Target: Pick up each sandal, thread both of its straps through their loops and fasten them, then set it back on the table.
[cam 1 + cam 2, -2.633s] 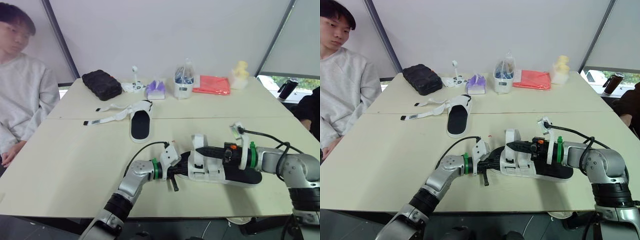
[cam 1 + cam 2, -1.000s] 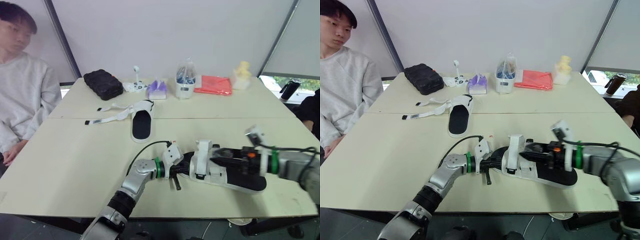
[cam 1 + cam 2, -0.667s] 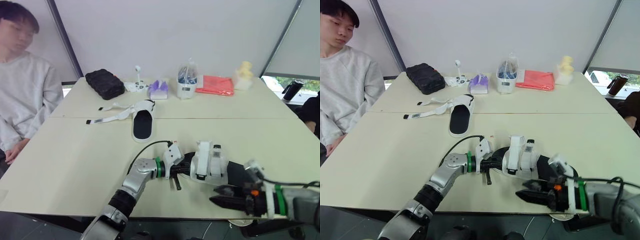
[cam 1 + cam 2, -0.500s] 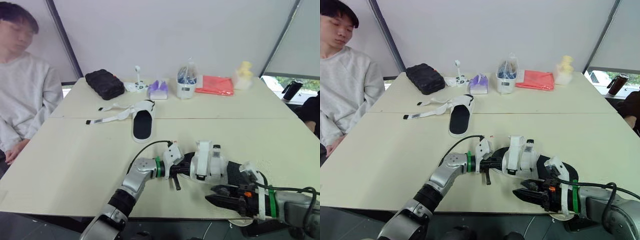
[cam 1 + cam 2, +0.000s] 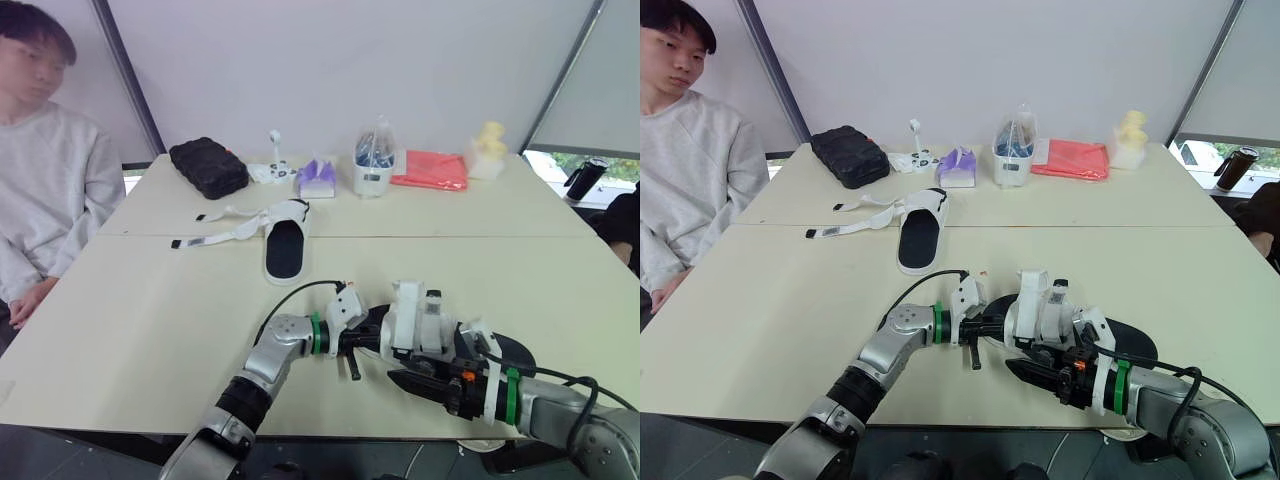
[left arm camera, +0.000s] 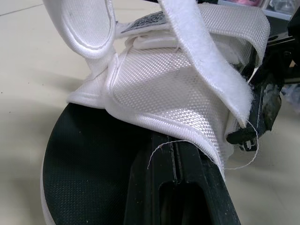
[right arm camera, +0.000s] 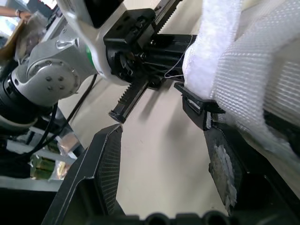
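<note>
The near sandal (image 5: pixel 421 322), black-soled with white straps, lies on the table (image 5: pixel 150 330) in front of me. My left gripper (image 5: pixel 366 337) is shut at its toe end; the left wrist view has the black fingers (image 6: pixel 174 187) shut above the sole, at the edge of the woven upper (image 6: pixel 178 89). My right gripper (image 5: pixel 398 380) is open at the sandal's near side, its fingers (image 7: pixel 102 173) spread beside the strap (image 7: pixel 253 79) and black buckle (image 7: pixel 199 105). A second sandal (image 5: pixel 283 246) lies farther back, its loose straps (image 5: pixel 215 231) trailing left.
A person (image 5: pixel 45 190) sits at the table's left end. Along the far edge stand a black pouch (image 5: pixel 208 167), a purple tissue pack (image 5: pixel 317 180), a clear container (image 5: pixel 371 165), a red cloth (image 5: pixel 430 170) and a yellow figure (image 5: pixel 487 150).
My right gripper left the top of the sandal, dropped toward the table's front edge, then came in to the near side of the straps. The left gripper kept its hold.
</note>
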Tool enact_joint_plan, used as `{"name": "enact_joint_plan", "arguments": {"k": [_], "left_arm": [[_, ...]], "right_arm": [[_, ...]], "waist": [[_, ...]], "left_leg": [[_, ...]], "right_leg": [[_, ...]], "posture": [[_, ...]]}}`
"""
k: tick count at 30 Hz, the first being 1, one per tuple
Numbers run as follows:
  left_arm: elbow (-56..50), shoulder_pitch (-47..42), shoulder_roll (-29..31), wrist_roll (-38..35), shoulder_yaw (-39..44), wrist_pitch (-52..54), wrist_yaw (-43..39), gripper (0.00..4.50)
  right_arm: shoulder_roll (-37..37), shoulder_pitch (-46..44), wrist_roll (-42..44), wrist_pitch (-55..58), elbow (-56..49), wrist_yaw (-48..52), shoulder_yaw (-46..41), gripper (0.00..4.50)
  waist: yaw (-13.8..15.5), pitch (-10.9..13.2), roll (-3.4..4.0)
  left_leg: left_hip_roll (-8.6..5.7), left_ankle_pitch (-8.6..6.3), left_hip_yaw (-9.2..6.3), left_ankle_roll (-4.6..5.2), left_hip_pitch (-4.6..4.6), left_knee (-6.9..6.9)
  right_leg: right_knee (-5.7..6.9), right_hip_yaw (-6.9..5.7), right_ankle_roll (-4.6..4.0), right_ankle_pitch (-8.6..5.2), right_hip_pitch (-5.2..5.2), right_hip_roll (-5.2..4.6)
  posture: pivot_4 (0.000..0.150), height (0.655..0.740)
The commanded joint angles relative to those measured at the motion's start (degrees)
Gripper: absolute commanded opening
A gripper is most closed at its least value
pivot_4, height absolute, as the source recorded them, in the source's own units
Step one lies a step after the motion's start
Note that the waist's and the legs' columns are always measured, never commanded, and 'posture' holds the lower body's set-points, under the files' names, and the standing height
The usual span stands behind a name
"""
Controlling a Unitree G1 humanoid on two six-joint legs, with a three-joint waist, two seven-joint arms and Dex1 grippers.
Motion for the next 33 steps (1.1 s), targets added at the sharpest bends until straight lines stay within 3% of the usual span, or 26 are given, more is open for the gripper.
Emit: {"name": "enact_joint_plan", "arguments": {"k": [1, 2, 5, 9, 30, 33], "left_arm": [[2.0, 1.7, -0.2, 0.9, -2.2, 2.3, -0.6, 0.00], [2.0, 1.7, -0.2, 0.9, -2.2, 2.3, -0.5, 0.00], [2.0, 1.7, -0.3, 0.9, -2.1, 2.4, -0.4, 0.00], [2.1, 1.7, -0.3, 0.9, -1.9, 2.3, -0.3, 0.00], [3.0, 1.6, -0.6, 0.9, -1.5, 2.3, 0.2, 0.00], [3.3, 1.4, -0.6, 1.0, -1.4, 2.3, 0.3, 0.00]], "right_arm": [[2.1, -1.2, 2.4, -1.1, -0.3, -2.4, -3.0, 2.89], [2.7, -1.2, 2.8, -1.1, -0.1, -3.2, -3.2, 2.89], [4.3, -1.0, 3.7, -1.0, 0.5, -5.1, -4.0, 2.08], [5.3, 0.0, 4.3, -0.8, 0.8, -6.5, -4.4, 0.07], [-4.1, 15.2, 6.6, 0.6, -10.8, 2.1, -1.0, 0.02], [-6.5, 15.8, 9.9, 0.8, -13.5, 3.5, -3.4, 0.02]], "waist": [[0.0, 0.0, 0.00], [-0.1, 0.0, 0.00], [-0.1, 0.0, 0.01], [-0.1, 0.0, 0.03], [0.1, 0.0, 0.02], [0.1, 0.0, -0.03]], "left_leg": [[0.00, 0.00, 0.00, 0.00, 0.00, 0.00], [0.02, 0.00, 0.00, 0.00, 0.01, 0.00], [0.03, 0.01, 0.00, -0.01, 0.02, 0.01], [0.02, 0.01, 0.00, -0.01, 0.02, 0.02], [-0.01, 0.00, 0.01, 0.00, 0.02, 0.03], [0.00, 0.00, 0.01, 0.00, 0.02, 0.04]], "right_leg": [[0.00, 0.00, 0.00, 0.00, 0.00, 0.00], [0.01, 0.00, 0.00, 0.00, 0.00, 0.01], [0.03, 0.02, -0.01, 0.01, 0.00, 0.02], [0.03, 0.03, -0.01, 0.01, 0.00, 0.03], [0.02, 0.00, 0.02, -0.01, 0.03, 0.00], [0.02, -0.01, 0.02, -0.01, 0.05, 0.00]], "posture": [[0.150, 0.7400], [0.150, 0.7400], [0.150, 0.7400], [0.150, 0.7400], [0.150, 0.7400], [0.150, 0.7400]]}}
